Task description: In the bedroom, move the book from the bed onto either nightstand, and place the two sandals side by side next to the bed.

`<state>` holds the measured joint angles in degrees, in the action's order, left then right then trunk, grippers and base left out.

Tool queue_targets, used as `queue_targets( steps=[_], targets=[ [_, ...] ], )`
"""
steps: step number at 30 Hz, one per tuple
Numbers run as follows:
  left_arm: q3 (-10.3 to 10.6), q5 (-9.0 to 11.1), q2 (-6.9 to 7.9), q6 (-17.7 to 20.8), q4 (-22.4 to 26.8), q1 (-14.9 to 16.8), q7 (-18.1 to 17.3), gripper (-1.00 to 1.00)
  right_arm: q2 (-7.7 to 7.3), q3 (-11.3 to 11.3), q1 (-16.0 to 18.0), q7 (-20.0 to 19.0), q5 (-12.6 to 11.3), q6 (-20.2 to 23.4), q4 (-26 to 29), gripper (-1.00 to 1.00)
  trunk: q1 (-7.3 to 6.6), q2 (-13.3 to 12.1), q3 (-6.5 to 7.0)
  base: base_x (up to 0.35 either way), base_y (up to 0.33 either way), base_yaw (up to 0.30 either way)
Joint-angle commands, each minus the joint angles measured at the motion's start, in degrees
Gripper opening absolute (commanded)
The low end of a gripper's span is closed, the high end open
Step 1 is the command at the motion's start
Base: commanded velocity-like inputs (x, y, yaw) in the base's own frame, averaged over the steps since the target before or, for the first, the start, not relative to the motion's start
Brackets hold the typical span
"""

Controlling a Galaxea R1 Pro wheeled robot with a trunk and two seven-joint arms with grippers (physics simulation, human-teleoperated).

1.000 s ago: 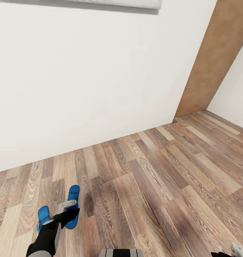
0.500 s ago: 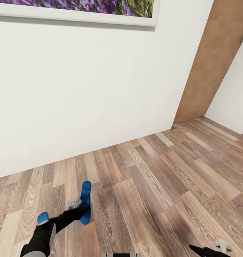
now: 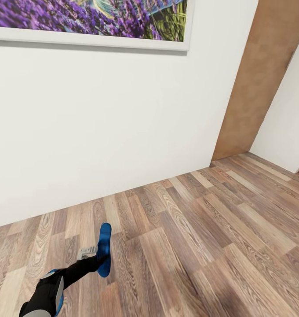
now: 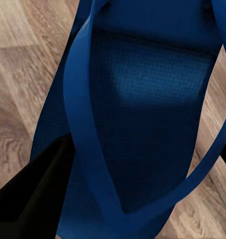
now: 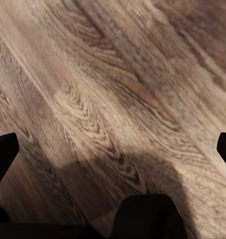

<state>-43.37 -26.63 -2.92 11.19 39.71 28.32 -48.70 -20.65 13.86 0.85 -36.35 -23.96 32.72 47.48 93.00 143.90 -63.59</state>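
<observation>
1. The left hand [image 3: 96, 255] is clamped on a blue sandal [image 3: 104, 248], carrying it on edge above the wood-plank floor [image 3: 202, 246], near the white wall [image 3: 114, 123].
2. In the left wrist view the sandal [image 4: 143, 124] is close up, its thin straps [image 4: 83, 124] curving over the sole.
3. A second bit of blue [image 3: 58, 295] peeks from behind the left arm [image 3: 48, 293].
4. The right hand [image 5: 113, 144] hangs over bare floor, its dark fingertips [image 5: 3, 154] spread wide with nothing between them.
5. A framed lavender picture [image 3: 92, 20] hangs on the wall.
</observation>
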Motion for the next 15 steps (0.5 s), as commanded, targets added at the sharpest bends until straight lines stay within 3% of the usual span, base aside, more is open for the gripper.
queue_targets(
  steps=[1, 6, 9, 15],
  targets=[
    [-0.4, -0.3, -0.08, 0.5, 0.1, 0.1, -0.4, -1.0, 0.1, 0.0, 0.0, 0.0, -0.3, 0.4, 0.0, 1.0, -0.03, 0.0, 0.18, 0.0, 0.0, 0.0],
    [-0.4, -0.3, -0.07, 0.5, 0.1, 0.1, -0.4, -1.0, 0.16, 0.0, 0.0, 0.0, -0.2, -2.8, -0.4, 1.0, -0.16, -0.1, 1.28, 0.0, 0.0, 0.0],
    [-0.4, -0.4, -0.07, 0.5, 0.1, 0.0, -0.4, -1.0, 0.17, 0.1, 0.0, 0.1, -0.2, -5.4, -3.7, 1.0, -0.24, -0.1, 1.95, 0.0, 0.0, 0.0],
    [-0.5, -0.4, -0.08, 0.5, 0.1, 0.0, -0.4, -1.0, 0.11, 0.6, 0.0, 0.2, -0.3, -6.1, -7.9, 1.0, -0.4, -0.2, 3.28, 0.0, 0.0, 0.0]
  ],
)
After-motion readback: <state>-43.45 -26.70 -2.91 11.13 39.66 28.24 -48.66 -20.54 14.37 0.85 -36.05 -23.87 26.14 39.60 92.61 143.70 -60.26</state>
